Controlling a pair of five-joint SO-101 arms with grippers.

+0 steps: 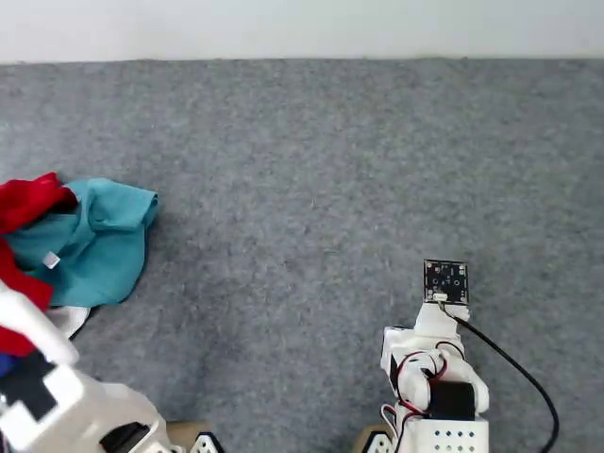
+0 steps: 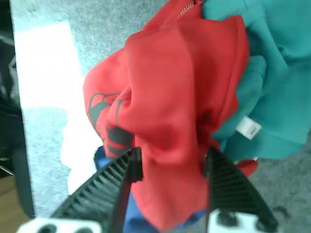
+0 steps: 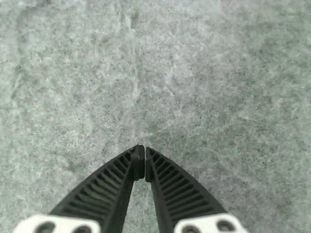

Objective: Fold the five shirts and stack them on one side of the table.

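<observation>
Now | left gripper (image 2: 171, 164) spread wide astride red shirt (image 2: 170, 87), 9 o'clock | best pinch 1 layer, sparing teal shirt (image 2: 277, 73) | right gripper (image 3: 145, 162) closed, empty.

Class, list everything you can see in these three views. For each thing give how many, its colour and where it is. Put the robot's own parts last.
red shirt: 1, red, crumpled in the pile at the table's left edge
teal shirt: 1, teal, in that pile, beside the red shirt
blue cloth: 1, blue, under the red shirt
white cloth: 1, white, at the pile's near edge
table cover: 1, grey, across the table
cable: 1, black, running from the right arm
left claw: 1, black, open, red shirt between its jaws
right claw: 1, black, shut, over bare cover
</observation>
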